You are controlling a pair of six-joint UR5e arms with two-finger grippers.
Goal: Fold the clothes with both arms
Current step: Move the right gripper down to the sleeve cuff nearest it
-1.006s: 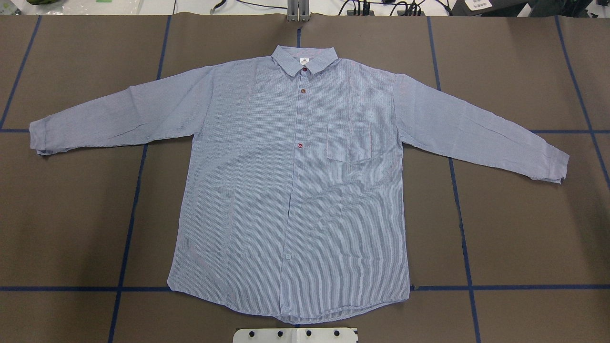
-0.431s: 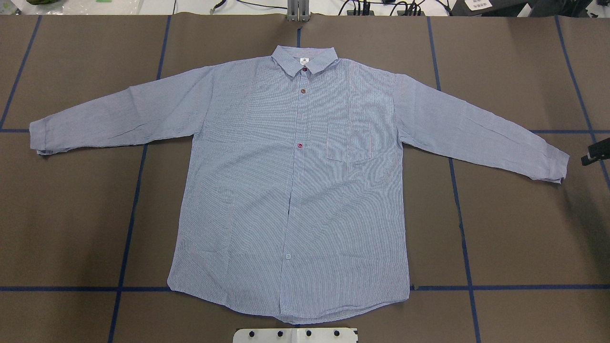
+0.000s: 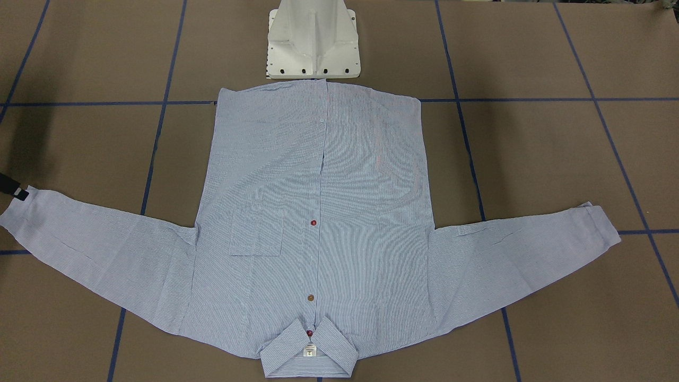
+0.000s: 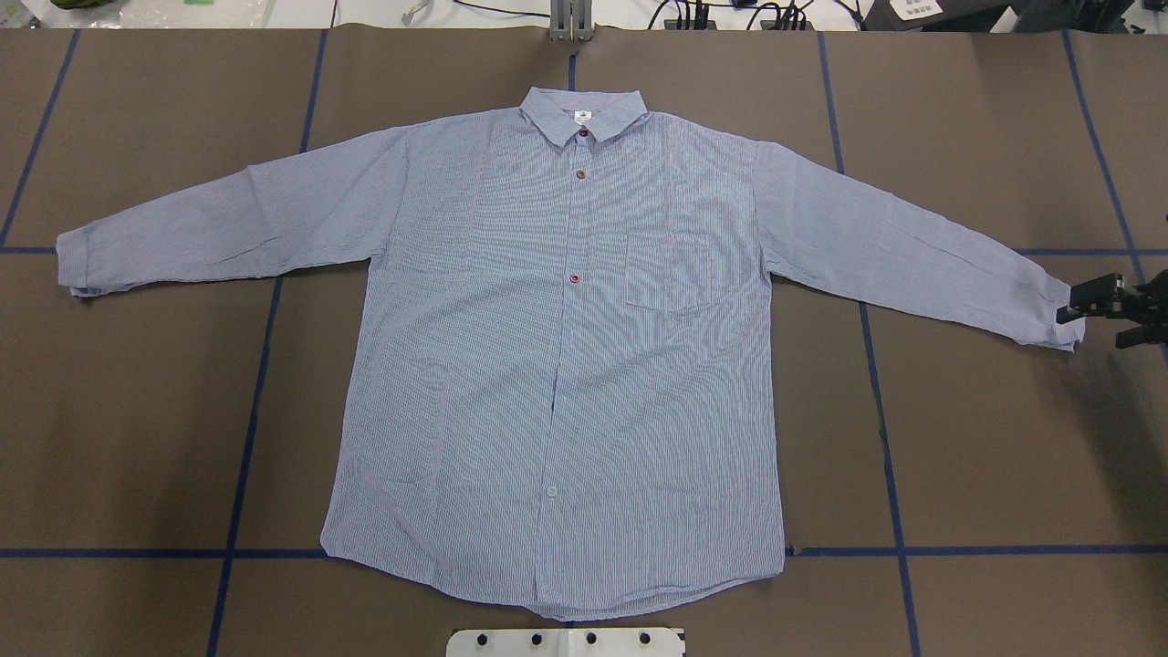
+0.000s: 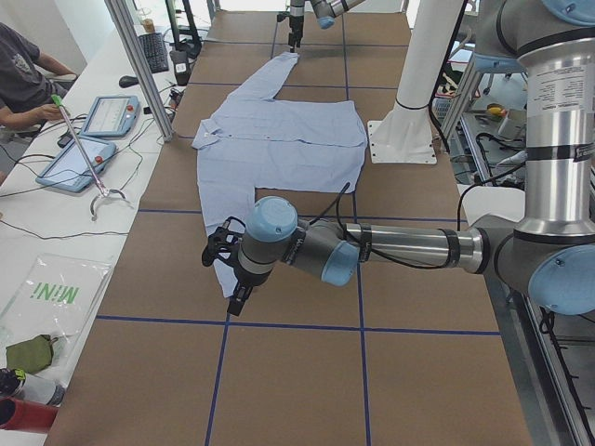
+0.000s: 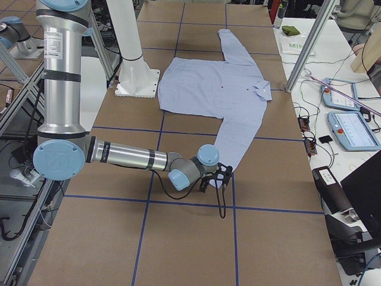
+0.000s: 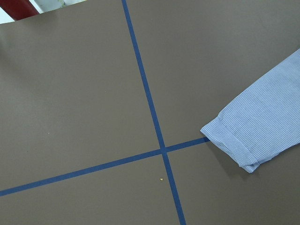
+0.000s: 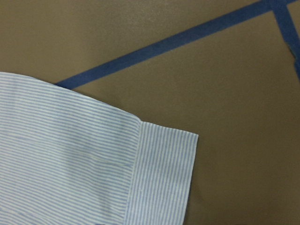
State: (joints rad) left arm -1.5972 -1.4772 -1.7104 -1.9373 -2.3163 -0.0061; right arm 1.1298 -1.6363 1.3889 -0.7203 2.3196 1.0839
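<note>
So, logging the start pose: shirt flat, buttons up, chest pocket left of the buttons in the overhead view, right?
Not quite: the overhead view shows the chest pocket right of the buttons. The shirt does lie flat, buttons up.

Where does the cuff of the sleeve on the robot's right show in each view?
Front-facing: right-sleeve cuff at the far left edge.
Overhead: cuff far right, mid-height.
Exterior left: cuff top centre, far end.
Exterior right: cuff lower centre, near sleeve's end.
Left wrist: not in it; that is the left-sleeve cuff.
Right wrist: cuff lower centre.
Shared landmark: white pedestal base, all four exterior views.
</note>
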